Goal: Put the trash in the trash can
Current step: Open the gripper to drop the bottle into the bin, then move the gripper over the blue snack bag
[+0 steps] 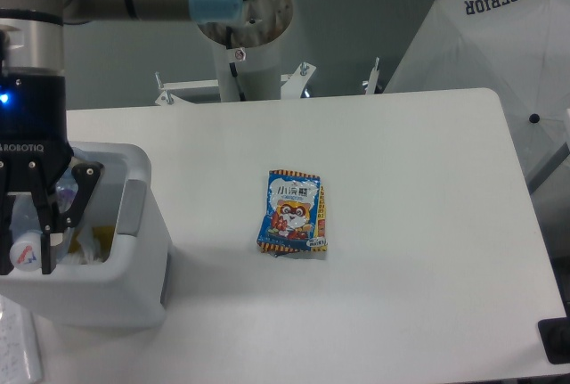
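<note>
The white trash can [107,290] with its grey side panel stands at the table's left front. My gripper [25,264] hangs over the can's opening, shut on the crushed clear plastic bottle [31,228]. The bottle's white cap end faces the camera between the fingers [44,246], inside the can's rim. The blue snack packet [294,212] with a cartoon animal lies flat on the white table [419,224], well right of the can and far from the gripper.
Inside the can lie a yellow scrap [100,237] and white crumpled tissue [76,257]. The robot's base column [245,54] rises behind the table. A white "SUPERIOR" canopy [499,45] is at the right, and a black object [554,341] at the bottom right corner.
</note>
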